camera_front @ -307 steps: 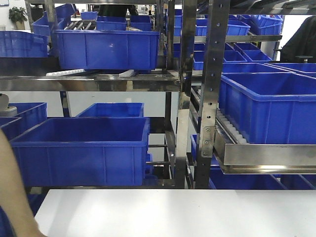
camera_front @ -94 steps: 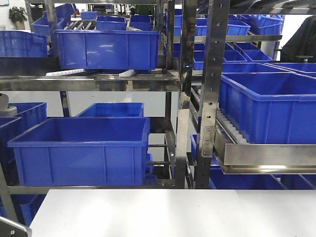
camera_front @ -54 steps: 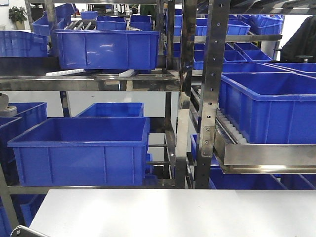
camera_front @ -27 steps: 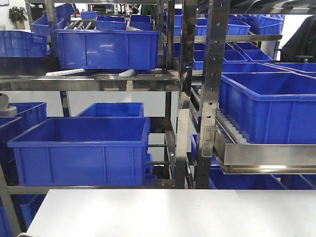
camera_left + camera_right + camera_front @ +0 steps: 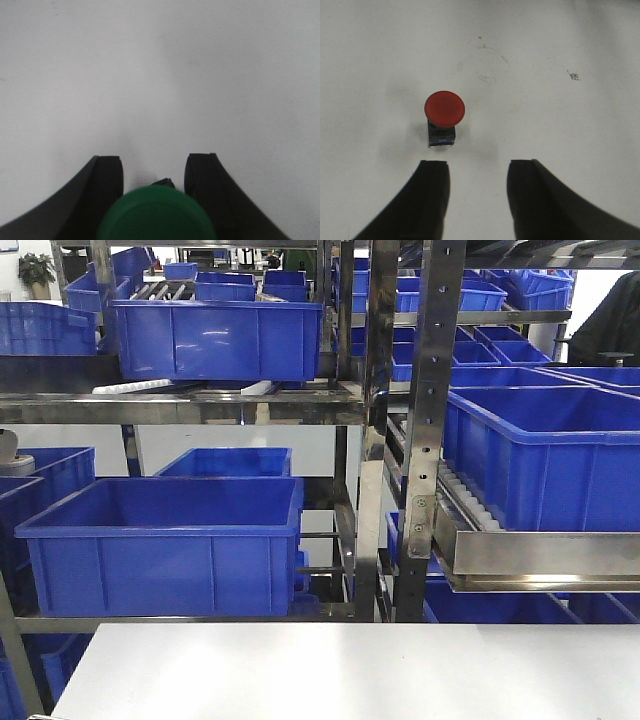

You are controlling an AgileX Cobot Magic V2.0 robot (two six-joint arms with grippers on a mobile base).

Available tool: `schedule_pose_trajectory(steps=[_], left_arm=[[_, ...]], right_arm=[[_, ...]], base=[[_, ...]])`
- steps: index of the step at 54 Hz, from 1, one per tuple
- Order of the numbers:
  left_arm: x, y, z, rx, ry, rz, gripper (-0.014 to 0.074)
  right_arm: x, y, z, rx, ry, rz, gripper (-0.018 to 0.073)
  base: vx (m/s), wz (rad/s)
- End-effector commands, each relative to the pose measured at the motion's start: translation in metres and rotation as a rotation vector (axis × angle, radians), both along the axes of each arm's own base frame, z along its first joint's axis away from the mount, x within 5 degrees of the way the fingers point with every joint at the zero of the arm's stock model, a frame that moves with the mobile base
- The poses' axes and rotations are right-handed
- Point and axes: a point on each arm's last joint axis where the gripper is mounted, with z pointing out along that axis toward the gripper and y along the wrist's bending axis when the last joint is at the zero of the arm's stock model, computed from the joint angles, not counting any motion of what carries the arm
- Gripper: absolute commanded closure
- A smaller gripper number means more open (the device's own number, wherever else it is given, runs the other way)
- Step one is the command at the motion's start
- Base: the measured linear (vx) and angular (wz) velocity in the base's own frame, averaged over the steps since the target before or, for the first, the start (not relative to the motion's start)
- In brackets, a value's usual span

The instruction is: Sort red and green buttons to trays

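Green button [image 5: 156, 212] at 6 o'clock in left wrist view, straddled by spread left jaws, not visibly pinched; red button [image 5: 444, 108] upright on table [image 5: 560, 125] at 11 o'clock from spread right jaws, top-heavy, liable to topple if struck off-centre.

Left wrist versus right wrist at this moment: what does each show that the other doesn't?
Only the left wrist: a green button, its cap close to the camera, sitting between the fingers of the left gripper. The cap hides whether it is gripped.

Only the right wrist: a red button standing on the table ahead of the open right gripper, slightly left of its centre and apart from it. Faint scuffs and a small printed mark also show.

Both: white table and two dark fingers at the bottom edge.
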Motion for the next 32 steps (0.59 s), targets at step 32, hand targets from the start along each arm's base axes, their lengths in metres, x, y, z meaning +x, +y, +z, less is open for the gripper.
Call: schedule_pose_trajectory(steps=[32], left_arm=[[0.009,-0.003,0.017,-0.020,-0.118,-0.011,0.0604]], right_arm=[[0.077,-0.006,-0.052,0.159,0.092,-0.076,-0.0068]], base=[[0.00,0.00]])
